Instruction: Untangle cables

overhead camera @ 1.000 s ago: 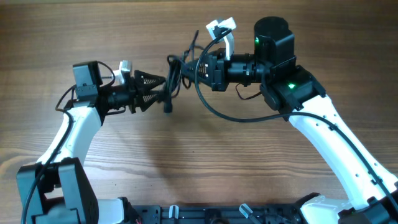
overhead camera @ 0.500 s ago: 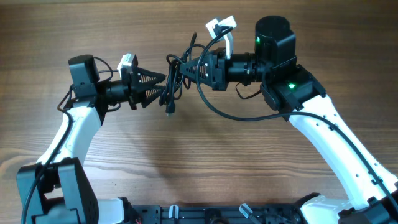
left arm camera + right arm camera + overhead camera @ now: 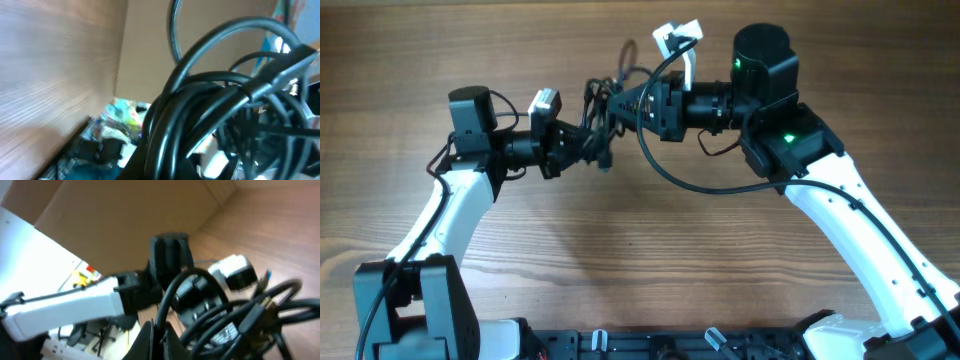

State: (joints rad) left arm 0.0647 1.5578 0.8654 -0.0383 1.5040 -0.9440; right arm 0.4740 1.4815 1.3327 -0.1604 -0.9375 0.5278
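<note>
The cables point(image 3: 601, 118) are a knotted clump of thin black cords held above the wooden table between my two grippers. My left gripper point(image 3: 588, 143) reaches in from the left and is shut on the clump's lower left side. My right gripper point(image 3: 620, 104) comes from the right and is shut on the clump's right side. The left wrist view is filled by glossy cable loops point(image 3: 200, 115), which hide the jaws. In the right wrist view my right gripper point(image 3: 159, 339) pinches one cable loop point(image 3: 172, 295), with more of the bundle at lower right.
A thicker black wire point(image 3: 690, 185) sags from the right arm over the table. A white wrist camera sticks up behind the right wrist. The arm bases point(image 3: 620, 345) line the front edge. A cardboard wall point(image 3: 125, 220) stands beyond the table.
My left gripper moved right and slightly toward the back, into the clump, and went from open to shut on it. The right gripper kept its hold and barely moved.
</note>
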